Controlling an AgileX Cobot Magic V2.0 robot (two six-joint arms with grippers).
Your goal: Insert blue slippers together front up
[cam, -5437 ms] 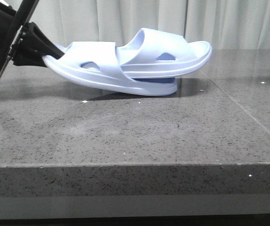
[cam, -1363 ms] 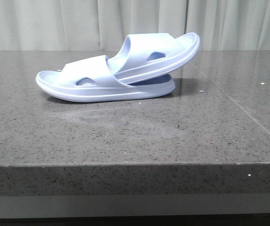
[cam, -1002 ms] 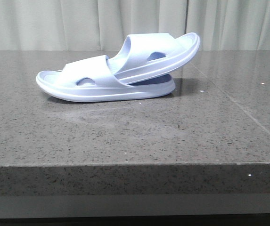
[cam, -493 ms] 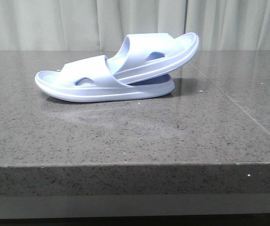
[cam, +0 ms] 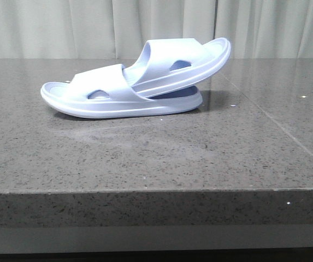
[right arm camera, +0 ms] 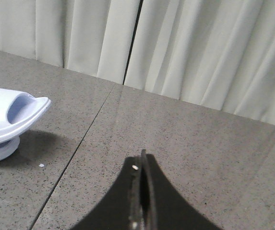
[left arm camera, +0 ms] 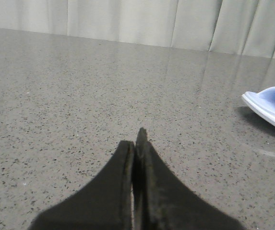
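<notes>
**Q:** What differs from the earlier front views?

**A:** My left arm is gone from the upper left of the frame, where it gripped the end of the lower slipper (cam: 118, 101). That slipper was tipped up at its left end; now its sole lies flat on the grey table (cam: 156, 158).

**Q:** And the upper one?

**A:** The upper slipper (cam: 183, 63) was nearly level. Now its right end tilts higher, toward the upper right of the frame. The pair also sits slightly further left.

**Q:** Your jaws?

**A:** My left gripper (left arm camera: 135, 143) has let go; its fingertips press together.
</notes>
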